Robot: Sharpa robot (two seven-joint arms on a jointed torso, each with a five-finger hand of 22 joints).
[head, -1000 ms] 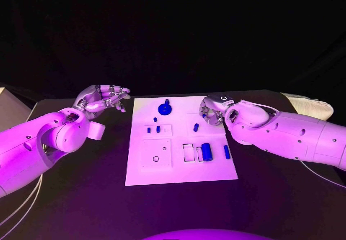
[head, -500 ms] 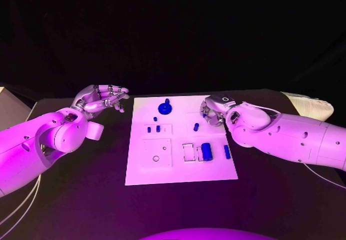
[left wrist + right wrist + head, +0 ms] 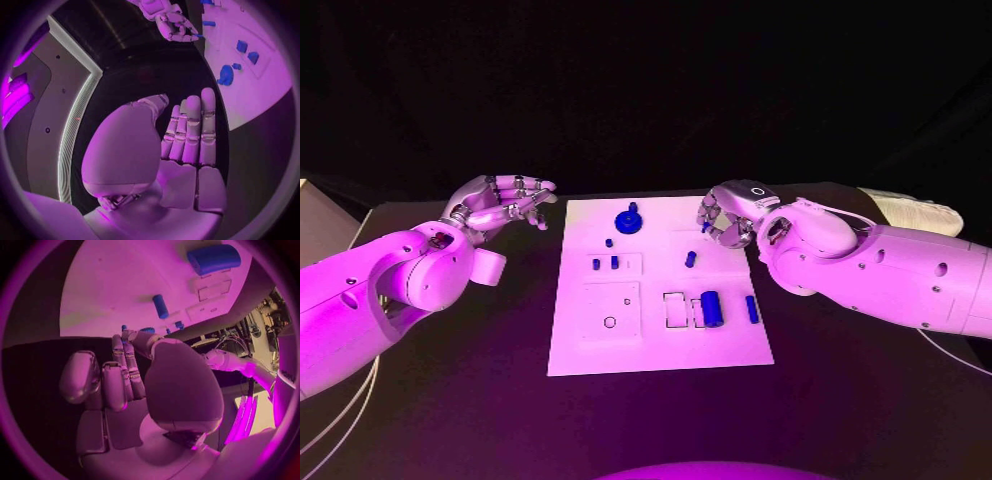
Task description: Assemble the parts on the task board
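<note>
The white task board [image 3: 661,340] lies in the middle of the black table. On it are a blue knob [image 3: 630,218], a small peg [image 3: 691,258], two little pieces [image 3: 606,264], a thick blue cylinder [image 3: 713,307] and a slim bar [image 3: 751,309]. My right hand [image 3: 728,222] hovers over the board's far right corner and pinches a small blue part [image 3: 197,36] at its fingertips. Left of the board's far corner, my left hand [image 3: 502,205] is raised with its fingers apart and holds nothing. The left wrist view shows those fingers [image 3: 190,130] straight, with the board [image 3: 262,95] beyond them.
Empty outlined recesses [image 3: 678,308] sit beside the cylinder, and a square panel with a hole [image 3: 612,308] is on the board's left half. A pale object [image 3: 913,210] lies at the table's far right, behind my right arm.
My right hand has lifted a little and drawn toward the board's far right corner, carrying the small blue part. The left hand has hardly moved.
</note>
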